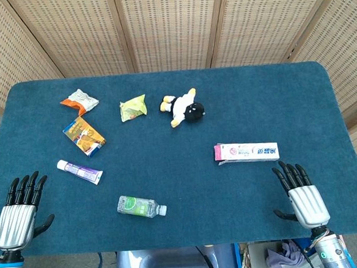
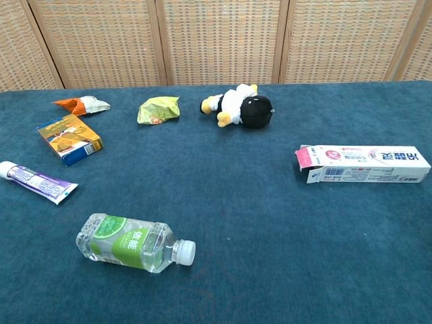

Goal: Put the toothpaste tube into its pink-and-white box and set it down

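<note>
toothpaste tube [image 1: 79, 171] lies left, box [image 1: 246, 152] right (flap open), well apart.

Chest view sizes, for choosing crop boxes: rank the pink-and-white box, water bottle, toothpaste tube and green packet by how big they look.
1. pink-and-white box
2. water bottle, enlarged by nearness to the camera
3. toothpaste tube, partly cut off at the frame edge
4. green packet, farthest back

Chinese characters in white on the green label of the water bottle [image 2: 128, 243], too small to make out. Blue characters along the pink-and-white box [image 2: 364, 164], with a barcode-like block on its side; illegible. Nothing readable elsewhere.
</note>
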`<move>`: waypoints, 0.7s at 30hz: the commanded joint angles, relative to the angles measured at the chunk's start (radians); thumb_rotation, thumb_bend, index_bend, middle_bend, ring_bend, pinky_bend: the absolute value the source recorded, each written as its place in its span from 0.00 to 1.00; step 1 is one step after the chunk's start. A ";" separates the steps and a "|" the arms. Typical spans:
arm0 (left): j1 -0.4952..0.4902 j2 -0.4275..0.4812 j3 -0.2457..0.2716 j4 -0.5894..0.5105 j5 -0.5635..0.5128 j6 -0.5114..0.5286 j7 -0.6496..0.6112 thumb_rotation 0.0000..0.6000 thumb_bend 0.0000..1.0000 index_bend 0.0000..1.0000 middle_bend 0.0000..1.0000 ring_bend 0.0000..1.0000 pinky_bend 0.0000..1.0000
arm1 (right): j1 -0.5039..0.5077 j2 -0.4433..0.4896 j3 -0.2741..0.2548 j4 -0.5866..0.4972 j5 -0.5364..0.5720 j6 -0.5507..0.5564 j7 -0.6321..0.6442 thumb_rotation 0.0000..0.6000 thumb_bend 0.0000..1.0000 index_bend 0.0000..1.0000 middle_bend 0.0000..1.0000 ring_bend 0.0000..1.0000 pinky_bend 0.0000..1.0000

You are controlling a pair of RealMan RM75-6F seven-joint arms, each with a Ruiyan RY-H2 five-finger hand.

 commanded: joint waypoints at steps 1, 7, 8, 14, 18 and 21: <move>-0.001 0.000 0.000 0.000 -0.001 -0.001 0.001 1.00 0.23 0.00 0.00 0.00 0.00 | 0.000 0.000 0.000 0.001 0.000 -0.001 -0.001 1.00 0.04 0.02 0.00 0.00 0.00; 0.000 -0.001 0.001 0.000 0.002 0.001 0.003 1.00 0.23 0.00 0.00 0.00 0.00 | 0.001 -0.001 -0.004 -0.001 -0.001 -0.006 -0.002 1.00 0.04 0.02 0.00 0.00 0.00; 0.000 -0.001 0.001 0.000 0.003 0.001 0.002 1.00 0.23 0.00 0.00 0.00 0.00 | 0.001 -0.001 -0.004 -0.002 -0.002 -0.005 -0.002 1.00 0.04 0.02 0.00 0.00 0.00; -0.002 0.000 0.000 0.001 0.000 -0.004 -0.002 1.00 0.23 0.00 0.00 0.00 0.00 | -0.001 0.001 -0.002 -0.007 -0.005 0.002 -0.003 1.00 0.04 0.02 0.00 0.00 0.00; -0.003 0.000 0.000 0.002 0.001 -0.005 -0.004 1.00 0.23 0.00 0.00 0.00 0.00 | -0.001 0.002 -0.001 -0.010 -0.006 0.004 -0.005 1.00 0.04 0.02 0.00 0.00 0.00; -0.003 0.000 0.001 0.002 -0.001 -0.007 -0.002 1.00 0.23 0.00 0.00 0.00 0.00 | -0.001 0.002 0.000 -0.010 -0.005 0.004 -0.006 1.00 0.04 0.02 0.00 0.00 0.00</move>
